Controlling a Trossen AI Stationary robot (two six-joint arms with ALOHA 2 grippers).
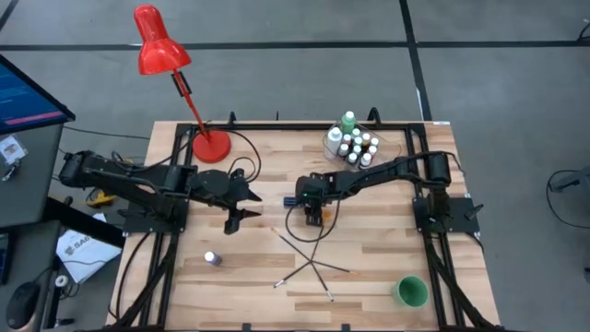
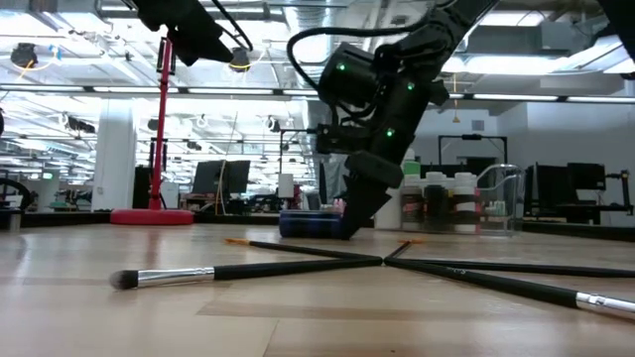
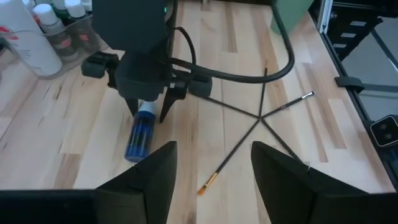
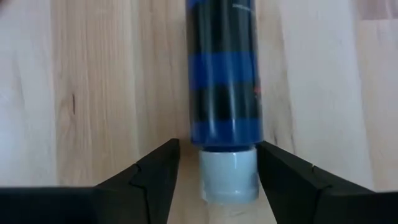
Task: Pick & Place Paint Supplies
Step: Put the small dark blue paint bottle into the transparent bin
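The right gripper (image 3: 149,115) stands spread, straddling a blue bottle (image 3: 140,134) lying on the counter (image 1: 369,277) — apparently untouched; closing on its white cap risks it rolling away. The left gripper (image 1: 232,221) waits nearby, spread.

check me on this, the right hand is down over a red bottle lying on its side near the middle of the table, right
Not quite: the bottle is blue with a white cap, not red, as the right wrist view shows. The rest holds: it lies on its side near the middle of the table, and the right hand is down over it, fingers either side of the cap.
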